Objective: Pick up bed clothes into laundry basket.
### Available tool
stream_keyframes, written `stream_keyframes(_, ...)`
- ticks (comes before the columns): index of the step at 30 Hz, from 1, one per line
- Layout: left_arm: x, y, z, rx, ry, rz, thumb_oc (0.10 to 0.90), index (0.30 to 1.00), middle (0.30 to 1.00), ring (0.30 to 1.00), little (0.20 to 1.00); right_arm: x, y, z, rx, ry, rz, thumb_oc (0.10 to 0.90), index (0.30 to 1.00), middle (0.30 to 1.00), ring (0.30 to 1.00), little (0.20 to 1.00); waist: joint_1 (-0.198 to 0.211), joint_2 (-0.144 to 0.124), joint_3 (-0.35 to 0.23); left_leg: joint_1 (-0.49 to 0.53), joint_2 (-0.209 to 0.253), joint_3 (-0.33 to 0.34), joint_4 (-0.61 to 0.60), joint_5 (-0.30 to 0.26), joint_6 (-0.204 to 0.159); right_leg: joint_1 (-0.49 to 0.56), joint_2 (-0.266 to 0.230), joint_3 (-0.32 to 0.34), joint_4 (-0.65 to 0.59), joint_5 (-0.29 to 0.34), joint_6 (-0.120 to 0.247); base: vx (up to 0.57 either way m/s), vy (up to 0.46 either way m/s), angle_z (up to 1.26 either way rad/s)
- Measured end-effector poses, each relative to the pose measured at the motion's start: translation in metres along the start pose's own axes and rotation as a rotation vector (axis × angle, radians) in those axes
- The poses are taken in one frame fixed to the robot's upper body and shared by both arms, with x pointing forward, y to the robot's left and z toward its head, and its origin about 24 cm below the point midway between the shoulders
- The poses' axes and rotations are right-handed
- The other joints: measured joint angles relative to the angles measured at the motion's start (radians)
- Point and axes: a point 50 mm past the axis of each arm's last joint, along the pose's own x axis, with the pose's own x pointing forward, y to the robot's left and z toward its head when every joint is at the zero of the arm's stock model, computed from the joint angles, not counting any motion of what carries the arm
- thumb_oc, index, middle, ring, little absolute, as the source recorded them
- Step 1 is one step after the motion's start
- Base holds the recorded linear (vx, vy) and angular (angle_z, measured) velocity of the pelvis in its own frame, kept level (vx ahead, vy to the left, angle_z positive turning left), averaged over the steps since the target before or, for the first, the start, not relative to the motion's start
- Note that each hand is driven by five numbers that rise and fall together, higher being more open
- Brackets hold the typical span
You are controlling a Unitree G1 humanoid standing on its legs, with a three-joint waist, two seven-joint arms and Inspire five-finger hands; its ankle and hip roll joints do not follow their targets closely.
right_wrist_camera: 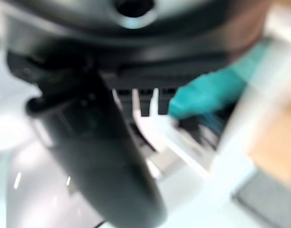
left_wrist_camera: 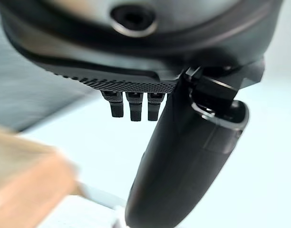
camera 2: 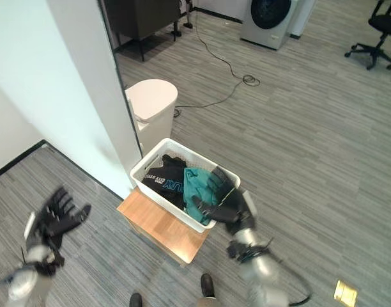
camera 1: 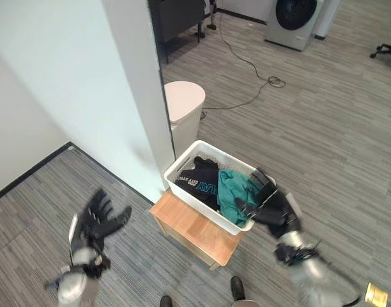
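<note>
Basket (camera 1: pixel 183 163) of white plastic sits on a low wooden stand (camera 1: pixel 195 233) beside the white wall (camera 1: pixel 74 83); in the left eye view we see a black garment (camera 1: pixel 199 179) and a teal garment (camera 1: pixel 232 195) inside it. The right robot hand (camera 1: pixel 272 204) hovers at the basket's near corner, fingers spread, holding nothing. The left robot hand (camera 1: pixel 99 217) hangs open over the floor (camera 1: pixel 323 109), well apart. In the right wrist view we see straight fingers (right_wrist_camera: pixel 145 102) before the teal cloth. In the left wrist view, fingers (left_wrist_camera: pixel 131 104) point straight out, empty.
</note>
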Motion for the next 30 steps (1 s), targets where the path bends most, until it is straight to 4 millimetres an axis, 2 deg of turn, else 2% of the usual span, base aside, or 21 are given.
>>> stream_keyframes(3, -0.008, -0.017, -0.022, -0.119, 0.068, -0.015, 0.8, 0.9, 0.9, 0.9, 0.9, -0.013, 0.003, -0.021, 0.066, 0.088, -0.006, 0.8, 0.9, 0.9, 0.9, 0.9, 0.015, -0.013, 0.004, 0.002, 0.005, -0.002, 0.0, 0.0, 0.0, 0.003, 0.0, -0.004, 0.0, 0.0, 0.0, -0.01, 0.002, 0.0)
stream_keyframes(6, -0.002, -0.034, -0.022, -0.164, 0.076, -0.072, 0.8, 0.9, 0.9, 0.9, 0.9, -0.017, -0.007, -0.015, 0.061, 0.079, -0.036, 0.8, 0.9, 0.9, 0.9, 0.9, 0.008, -0.01, 0.01, 0.012, 0.014, 0.001, -0.001, 0.001, -0.001, 0.009, 0.009, -0.003, 0.0, 0.001, -0.001, 0.0, -0.018, -0.07)
stream_keyframes(8, 0.006, -0.044, -0.012, -0.165, 0.036, -0.112, 0.8, 0.9, 0.9, 0.9, 0.9, -0.019, -0.019, -0.003, 0.018, 0.056, -0.067, 0.8, 0.9, 0.9, 0.9, 0.9, 0.005, -0.005, 0.014, 0.018, 0.019, 0.002, -0.001, 0.002, -0.002, 0.013, 0.015, 0.003, -0.001, 0.001, -0.002, -0.01, -0.04, -0.07)
stream_keyframes(10, 0.016, -0.052, 0.01, -0.163, -0.051, -0.151, 0.8, 0.9, 0.9, 0.9, 0.9, -0.018, -0.031, 0.017, -0.023, -0.006, -0.112, 0.8, 0.9, 0.9, 0.9, 0.9, 0.005, 0.005, 0.02, 0.022, 0.027, 0.012, -0.001, 0.003, -0.003, 0.008, 0.025, 0.02, 0.0, 0.001, -0.002, -0.04, -0.107, -0.19)
stream_keyframes(12, 0.022, -0.053, 0.025, -0.178, -0.128, -0.151, 0.8, 0.9, 0.9, 0.9, 0.9, -0.015, -0.034, 0.029, -0.052, -0.059, -0.126, 0.8, 0.9, 0.9, 0.9, 0.9, -0.006, 0.016, 0.028, 0.024, 0.038, 0.024, 0.001, 0.006, -0.007, 0.002, 0.042, 0.029, 0.001, 0.004, -0.006, -0.07, -0.192, -0.23)
stream_keyframes(15, 0.03, -0.045, 0.051, -0.197, -0.245, -0.116, 0.8, 0.9, 0.9, 0.9, 0.9, -0.008, -0.033, 0.042, -0.125, -0.079, -0.099, 0.8, 0.9, 0.9, 0.9, 0.9, -0.016, 0.025, 0.057, 0.019, 0.075, 0.03, 0.023, 0.004, -0.008, -0.016, 0.082, 0.051, 0.032, -0.005, -0.023, -0.07, -0.226, -0.17)
stream_keyframes(16, 0.03, -0.042, 0.055, -0.216, -0.279, -0.103, 0.8, 0.9, 0.9, 0.9, 0.9, -0.009, -0.036, 0.046, -0.161, -0.076, -0.099, 0.8, 0.9, 0.9, 0.9, 0.9, -0.012, 0.035, 0.076, 0.02, 0.104, 0.022, 0.033, 0.001, -0.004, -0.01, 0.11, 0.042, 0.039, -0.007, -0.039, -0.11, -0.302, -0.03)
stream_keyframes(18, 0.029, -0.042, 0.052, -0.268, -0.273, -0.1, 0.8, 0.9, 0.9, 0.9, 0.9, -0.01, -0.038, 0.048, -0.183, -0.068, -0.099, 0.8, 0.9, 0.9, 0.9, 0.9, -0.007, 0.056, 0.093, 0.014, 0.134, -0.001, 0.052, 0.002, -0.006, -0.009, 0.148, 0.026, 0.058, -0.019, -0.059, -0.11, -0.257, 0.11)
stream_keyframes(19, 0.029, -0.045, 0.051, -0.289, -0.271, -0.108, 0.8, 0.9, 0.9, 0.9, 0.9, -0.011, -0.038, 0.048, -0.186, -0.067, -0.1, 0.8, 0.9, 0.9, 0.9, 0.9, -0.004, 0.055, 0.104, 0.006, 0.14, -0.016, 0.073, 0.002, -0.008, -0.004, 0.148, 0.022, 0.058, -0.022, -0.068, -0.2, -0.317, 0.26)
stream_keyframes(20, 0.027, -0.046, 0.044, -0.324, -0.25, -0.101, 0.8, 0.9, 0.9, 0.9, 0.9, -0.01, -0.038, 0.05, -0.189, -0.07, -0.094, 0.8, 0.9, 0.9, 0.9, 0.9, 0.023, 0.066, 0.128, -0.024, 0.151, -0.046, 0.118, 0.018, -0.023, 0.019, 0.172, -0.002, 0.055, -0.017, -0.085, -0.33, -0.471, 0.48)
stream_keyframes(21, 0.028, -0.05, 0.043, -0.337, -0.243, -0.113, 0.8, 0.9, 0.9, 0.9, 0.9, -0.011, -0.039, 0.051, -0.195, -0.073, -0.091, 0.8, 0.9, 0.9, 0.9, 0.9, 0.025, 0.068, 0.137, -0.067, 0.153, -0.078, 0.163, 0.035, -0.048, 0.016, 0.174, -0.032, 0.064, -0.026, -0.092, -0.38, -0.483, 0.95)
stream_keyframes(22, 0.027, -0.053, 0.046, -0.339, -0.261, -0.139, 0.8, 0.9, 0.9, 0.9, 0.9, -0.008, -0.038, 0.056, -0.218, -0.071, -0.058, 0.8, 0.9, 0.9, 0.9, 0.9, 0.037, 0.058, 0.152, -0.118, 0.153, -0.144, 0.188, 0.103, -0.083, -0.032, 0.188, -0.074, 0.142, -0.054, -0.147, -0.36, -0.486, 1.06)
stream_keyframes(23, 0.027, -0.054, 0.055, -0.332, -0.292, -0.161, 0.8, 0.9, 0.9, 0.9, 0.9, -0.006, -0.035, 0.057, -0.223, -0.069, -0.032, 0.8, 0.9, 0.9, 0.9, 0.9, 0.039, 0.027, 0.171, -0.14, 0.156, -0.166, 0.184, 0.152, -0.103, -0.084, 0.175, -0.067, 0.206, -0.096, -0.173, -0.23, -0.325, 0.98)
stream_keyframes(24, 0.026, -0.051, 0.059, -0.328, -0.316, -0.16, 0.8, 0.9, 0.9, 0.9, 0.9, 0.001, -0.03, 0.065, -0.234, -0.094, -0.001, 0.8, 0.9, 0.9, 0.9, 0.9, 0.062, 0.013, 0.196, -0.155, 0.148, -0.164, 0.164, 0.245, -0.095, -0.094, 0.192, -0.087, 0.257, -0.116, -0.193, -0.25, -0.459, 1.22)
stream_keyframes(25, 0.03, -0.047, 0.073, -0.296, -0.355, -0.164, 0.8, 0.9, 0.9, 0.9, 0.9, 0.007, -0.022, 0.066, -0.197, -0.133, 0.019, 0.8, 0.9, 0.9, 0.9, 0.9, 0.035, -0.085, 0.205, -0.241, 0.114, -0.09, 0.233, 0.382, -0.119, -0.16, 0.106, -0.135, 0.32, -0.145, -0.249, -0.19, -0.399, 1.21)
stream_keyframes(26, 0.032, -0.042, 0.075, -0.287, -0.363, -0.151, 0.8, 0.9, 0.9, 0.9, 0.9, 0.012, -0.018, 0.069, -0.183, -0.164, 0.033, 0.8, 0.9, 0.9, 0.9, 0.9, 0.051, -0.117, 0.216, -0.288, 0.133, -0.033, 0.423, 0.315, -0.086, -0.16, 0.102, -0.137, 0.309, -0.135, -0.269, -0.23, -0.538, 0.96)
stream_keyframes(27, 0.032, -0.039, 0.073, -0.287, -0.356, -0.131, 0.8, 0.9, 0.9, 0.9, 0.9, 0.013, -0.016, 0.073, -0.188, -0.174, 0.041, 0.8, 0.9, 0.9, 0.9, 0.9, 0.061, -0.119, 0.217, -0.303, 0.152, -0.013, 0.569, 0.264, -0.017, -0.146, 0.108, -0.148, 0.289, -0.124, -0.29, -0.14, -0.387, 0.55)
stream_keyframes(28, 0.03, -0.034, 0.066, -0.275, -0.328, -0.104, 0.8, 0.9, 0.9, 0.9, 0.9, 0.01, -0.017, 0.079, -0.161, -0.229, 0.024, 0.8, 0.9, 0.9, 0.9, 0.9, 0.048, -0.127, 0.218, -0.341, 0.146, -0.022, 0.967, 0.228, -0.014, -0.082, 0.09, -0.193, 0.218, -0.096, -0.316, -0.11, -0.34, 0.75)
stream_keyframes(29, 0.029, -0.035, 0.065, -0.259, -0.324, -0.109, 0.8, 0.9, 0.9, 0.9, 0.9, 0.005, -0.02, 0.083, -0.138, -0.266, 0.0, 0.8, 0.9, 0.9, 0.9, 0.9, 0.03, -0.128, 0.215, -0.339, 0.122, -0.021, 1.079, 0.223, -0.023, -0.054, 0.081, -0.211, 0.186, -0.096, -0.31, -0.07, -0.258, 1.21)
stream_keyframes(30, 0.028, -0.038, 0.065, -0.25, -0.332, -0.12, 0.8, 0.9, 0.9, 0.9, 0.9, -0.003, -0.023, 0.086, -0.132, -0.297, -0.02, 0.8, 0.9, 0.9, 0.9, 0.9, 0.01, -0.124, 0.211, -0.302, 0.092, 0.003, 1.119, 0.215, -0.02, -0.045, 0.075, -0.237, 0.189, -0.103, -0.31, -0.03, -0.184, 1.06)
